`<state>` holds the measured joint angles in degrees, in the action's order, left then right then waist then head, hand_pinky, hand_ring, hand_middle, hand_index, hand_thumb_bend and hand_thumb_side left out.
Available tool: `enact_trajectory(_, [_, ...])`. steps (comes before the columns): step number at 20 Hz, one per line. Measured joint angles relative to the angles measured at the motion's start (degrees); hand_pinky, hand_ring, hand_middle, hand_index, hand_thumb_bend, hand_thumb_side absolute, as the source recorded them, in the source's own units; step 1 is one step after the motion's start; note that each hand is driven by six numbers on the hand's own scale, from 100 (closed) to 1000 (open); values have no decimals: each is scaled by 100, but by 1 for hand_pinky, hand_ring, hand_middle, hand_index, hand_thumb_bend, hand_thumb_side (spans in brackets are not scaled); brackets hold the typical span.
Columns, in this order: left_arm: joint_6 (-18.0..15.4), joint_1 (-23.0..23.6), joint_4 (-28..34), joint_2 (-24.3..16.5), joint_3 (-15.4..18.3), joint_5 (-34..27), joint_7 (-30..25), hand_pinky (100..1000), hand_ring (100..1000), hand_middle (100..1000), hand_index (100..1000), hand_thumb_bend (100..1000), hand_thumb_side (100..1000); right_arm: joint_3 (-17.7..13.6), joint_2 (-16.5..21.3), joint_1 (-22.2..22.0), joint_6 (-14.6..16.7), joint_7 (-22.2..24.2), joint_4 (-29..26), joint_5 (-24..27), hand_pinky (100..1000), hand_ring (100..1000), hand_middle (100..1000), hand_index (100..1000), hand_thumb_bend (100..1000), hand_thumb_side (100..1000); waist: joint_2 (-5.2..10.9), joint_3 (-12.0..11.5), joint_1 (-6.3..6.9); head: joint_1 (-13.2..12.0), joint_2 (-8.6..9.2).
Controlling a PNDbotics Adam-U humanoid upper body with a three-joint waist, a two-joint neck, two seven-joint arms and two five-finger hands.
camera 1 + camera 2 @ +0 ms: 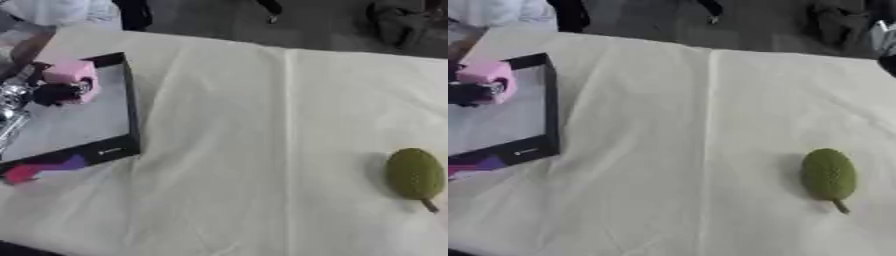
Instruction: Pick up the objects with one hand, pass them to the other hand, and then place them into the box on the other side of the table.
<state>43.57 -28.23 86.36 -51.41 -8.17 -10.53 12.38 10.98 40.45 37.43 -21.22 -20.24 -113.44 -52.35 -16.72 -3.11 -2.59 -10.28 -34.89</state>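
Left hand (54, 93) curled round pink block (72, 75), held over box (129, 107). Green fruit (415, 174) lay on tablecloth (262, 125), far right of box. Right hand partly visible. Risk, judged: block released near box wall could tip outside.

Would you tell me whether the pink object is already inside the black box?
Not set down: the left hand holds the pink object over the black box.

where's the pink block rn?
Far left in both views: the pink block is in the left hand, over the black-rimmed box.
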Motion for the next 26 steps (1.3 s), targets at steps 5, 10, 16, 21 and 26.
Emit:
enact_trajectory(5, [-66, 13, -193, -10, -2, 791, -604, 1000, 874, 732, 880, 678, 362, -184, 149, -125, -109, -105, -5, 78, 767, 757, 699, 792, 322, 138, -3, 0, -3, -38, 25])
enact_trajectory(10, [-9, 6, -353, -13, 43, 1854, -1274, 1000, 920, 764, 911, 731, 338, -295, 230, -176, -144, -140, -7, 145, 767, 756, 698, 794, 328, 144, -3, 0, 0, -43, 30])
enact_trajectory(16, [109, -1, -382, -13, 195, 2384, -1567, 1000, 901, 751, 901, 600, 321, -373, 271, -241, -178, -214, -8, 172, 768, 755, 697, 795, 311, 143, -3, 2, 18, -12, 30])
enact_trajectory(21, [166, -11, -211, -12, 340, 2341, -1398, 963, 829, 656, 825, 224, 354, -395, 312, -278, -177, -224, -8, 204, 770, 754, 696, 793, 288, 143, -2, 2, 38, 102, 30])
enact_trajectory(26, [-201, 6, 420, 4, 642, 1226, -512, 861, 774, 676, 819, 100, 578, -461, 429, -386, -359, 187, -12, 844, 795, 769, 723, 810, 100, 383, -1, -13, 23, 540, 25])
